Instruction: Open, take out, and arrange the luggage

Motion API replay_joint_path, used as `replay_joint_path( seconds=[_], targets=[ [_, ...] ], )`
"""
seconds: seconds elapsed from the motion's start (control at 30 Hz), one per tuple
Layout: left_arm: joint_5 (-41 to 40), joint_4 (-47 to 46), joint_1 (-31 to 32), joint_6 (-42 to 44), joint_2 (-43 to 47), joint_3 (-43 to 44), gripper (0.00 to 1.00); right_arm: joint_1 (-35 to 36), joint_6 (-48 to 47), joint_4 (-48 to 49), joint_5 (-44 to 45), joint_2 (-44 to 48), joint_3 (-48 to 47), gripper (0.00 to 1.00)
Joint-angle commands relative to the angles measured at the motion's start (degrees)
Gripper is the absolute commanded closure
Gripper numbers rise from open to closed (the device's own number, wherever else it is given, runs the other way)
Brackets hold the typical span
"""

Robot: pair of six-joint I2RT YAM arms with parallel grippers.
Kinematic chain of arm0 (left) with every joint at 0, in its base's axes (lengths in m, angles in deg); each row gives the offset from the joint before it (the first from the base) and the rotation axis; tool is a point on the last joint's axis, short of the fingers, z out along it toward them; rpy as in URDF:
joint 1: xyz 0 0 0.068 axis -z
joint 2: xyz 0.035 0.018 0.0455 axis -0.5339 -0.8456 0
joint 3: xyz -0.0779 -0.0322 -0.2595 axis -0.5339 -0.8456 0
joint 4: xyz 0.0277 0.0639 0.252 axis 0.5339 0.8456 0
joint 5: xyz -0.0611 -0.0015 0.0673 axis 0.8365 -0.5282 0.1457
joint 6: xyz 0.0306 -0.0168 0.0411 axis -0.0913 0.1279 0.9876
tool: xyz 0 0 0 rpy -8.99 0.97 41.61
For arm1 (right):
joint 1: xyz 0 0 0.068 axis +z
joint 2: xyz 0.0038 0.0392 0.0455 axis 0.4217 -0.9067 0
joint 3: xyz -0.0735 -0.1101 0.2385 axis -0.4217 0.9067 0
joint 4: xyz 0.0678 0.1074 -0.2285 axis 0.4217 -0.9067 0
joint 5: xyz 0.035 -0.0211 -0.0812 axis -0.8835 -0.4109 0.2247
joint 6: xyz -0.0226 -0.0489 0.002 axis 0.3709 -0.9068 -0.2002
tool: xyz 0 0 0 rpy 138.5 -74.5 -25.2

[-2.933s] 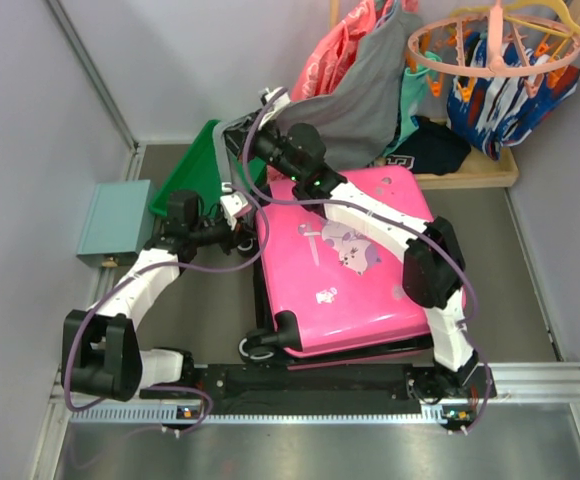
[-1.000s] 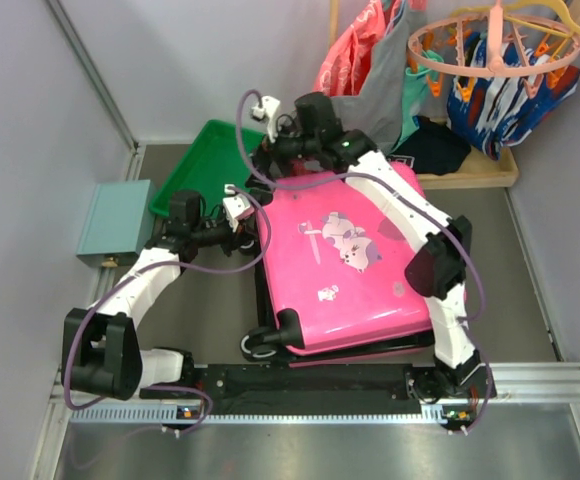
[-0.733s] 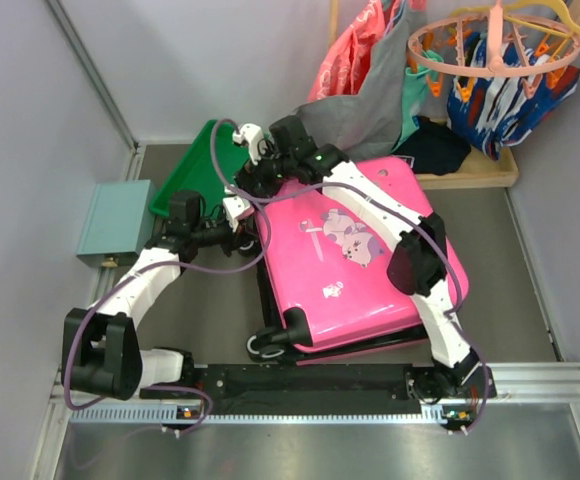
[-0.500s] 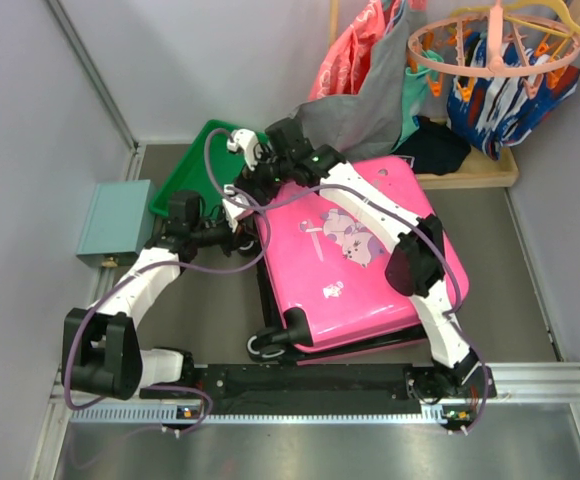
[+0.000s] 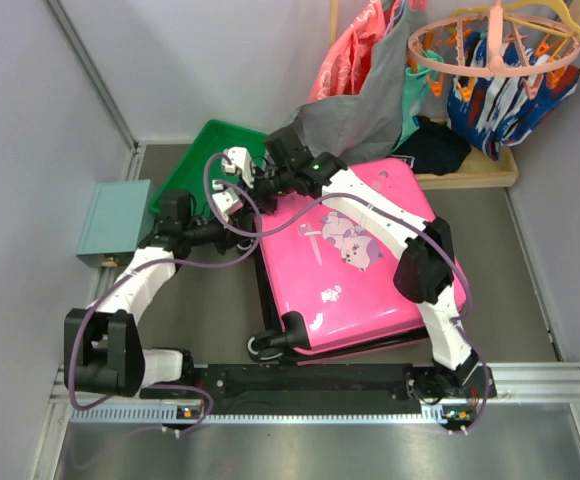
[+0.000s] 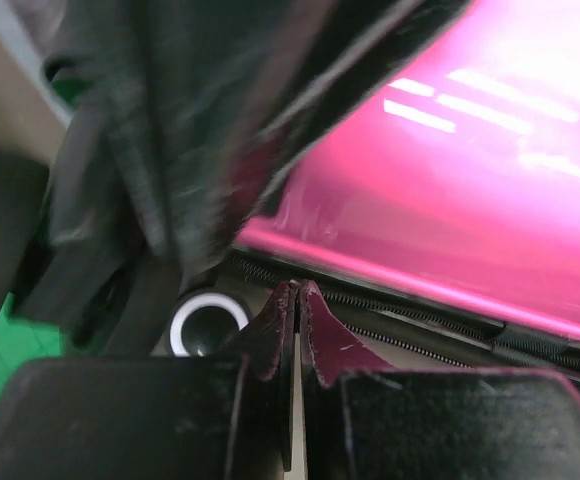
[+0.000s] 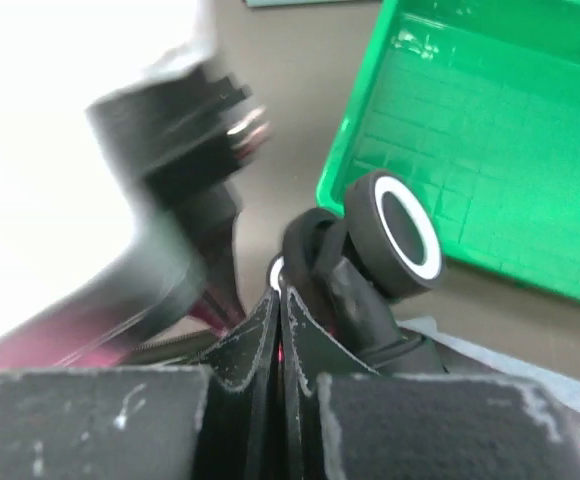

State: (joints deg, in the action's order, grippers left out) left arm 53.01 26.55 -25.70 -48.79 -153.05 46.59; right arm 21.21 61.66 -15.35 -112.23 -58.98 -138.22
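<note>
Just right of green tray point(image 5: 195, 165): luggage point(image 5: 355, 260) lies flat, hot-pink shell with white cartoon stickers up, long axis toward tray, black-wheeled end nearest it. Left gripper point(image 6: 296, 290) and right gripper point(image 7: 278, 290): jaws clenched, at that end.

Robot lab cell staged as a laundry corner

Plain pale-lilac panel walls point(image 5: 30, 150) and a slotted aluminium rail point(image 5: 530, 380) at 6 o'clock; round salmon plastic peg hanger point(image 5: 490, 45) and hung clothes point(image 5: 370, 80) at 1 o'clock.
</note>
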Motion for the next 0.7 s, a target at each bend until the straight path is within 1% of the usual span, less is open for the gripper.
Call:
replay_joint_path(
  seconds=[0.0, 0.1, 0.23, 0.27, 0.43, 0.57, 0.63, 0.67],
  targets=[
    [3.74, -4.89, -3.66, -2.9, -0.33, 1.77, 1.0, 1.05, -2.19, -8.46, -3.35, 3.89, 4.77, 1.0],
    [5.06, -5.25, -5.86, -3.44, -0.77, 2.3, 1.0, 1.22, -2.45, -8.11, -3.88, 6.7, 7.75, 1.0],
    [4.45, -6.3, -6.13, -2.82, -1.91, 2.82, 1.0, 1.13, -2.89, -8.81, -2.66, 7.68, 9.35, 1.0],
    [3.75, -6.3, -7.61, -3.08, -2.87, 3.0, 1.0, 1.13, -2.98, -9.6, -2.39, 7.6, 9.53, 1.0],
    [1.11, -12.09, -7.97, -5.89, -6.57, 5.46, 1.0, 1.22, -1.23, -8.2, -1.51, 8.12, 11.63, 1.0],
    [-0.12, -15.61, -7.97, -6.95, -9.99, 7.3, 1.0, 1.48, 1.58, -5.39, -0.81, 10.92, 15.75, 1.0],
    [0.58, -16.67, -7.97, -7.04, -10.88, 8.01, 1.0, 2.62, 3.25, -2.85, 1.99, 12.42, 17.52, 0.92],
    [0.84, -17.11, -7.97, -7.3, -11.49, 8.1, 1.0, 3.15, 3.52, -2.14, 3.05, 14.34, 19.09, 0.84]
  ],
)
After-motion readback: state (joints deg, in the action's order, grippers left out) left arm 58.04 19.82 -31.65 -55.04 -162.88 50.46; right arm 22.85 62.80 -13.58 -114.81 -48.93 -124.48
